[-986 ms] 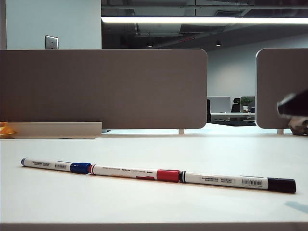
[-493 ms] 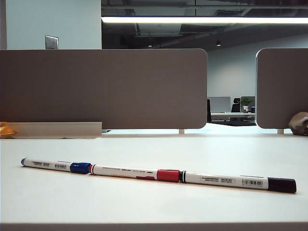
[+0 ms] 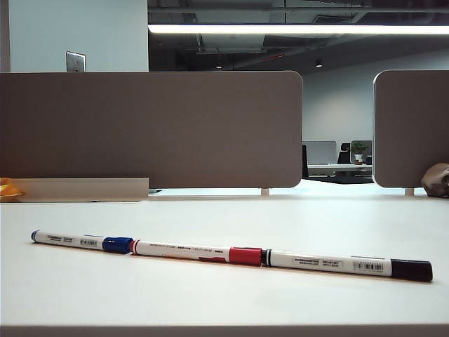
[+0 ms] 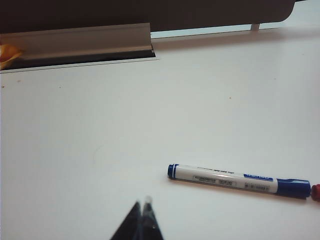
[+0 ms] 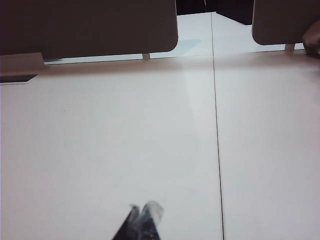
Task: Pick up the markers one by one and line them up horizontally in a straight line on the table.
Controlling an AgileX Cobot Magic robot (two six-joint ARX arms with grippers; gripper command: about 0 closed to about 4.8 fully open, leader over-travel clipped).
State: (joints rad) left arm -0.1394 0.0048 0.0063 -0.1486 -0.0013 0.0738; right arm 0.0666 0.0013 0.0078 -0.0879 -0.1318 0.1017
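Right arm gone from exterior view's right edge. Left gripper (image 4: 142,220) closed, empty, above table (image 3: 224,295) near blue marker (image 4: 239,180). Right gripper (image 5: 142,220) closed, empty, over bare table. Red marker (image 3: 196,251), black marker (image 3: 349,265) end-to-end in line, unmoved.

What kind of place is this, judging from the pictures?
Probably an open-plan office. A white table has fabric divider panels at its back edge, with more desks and a monitor behind, under a long ceiling light.

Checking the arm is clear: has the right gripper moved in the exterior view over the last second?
Yes. It was in front of the right divider panel and has left that view rightward.
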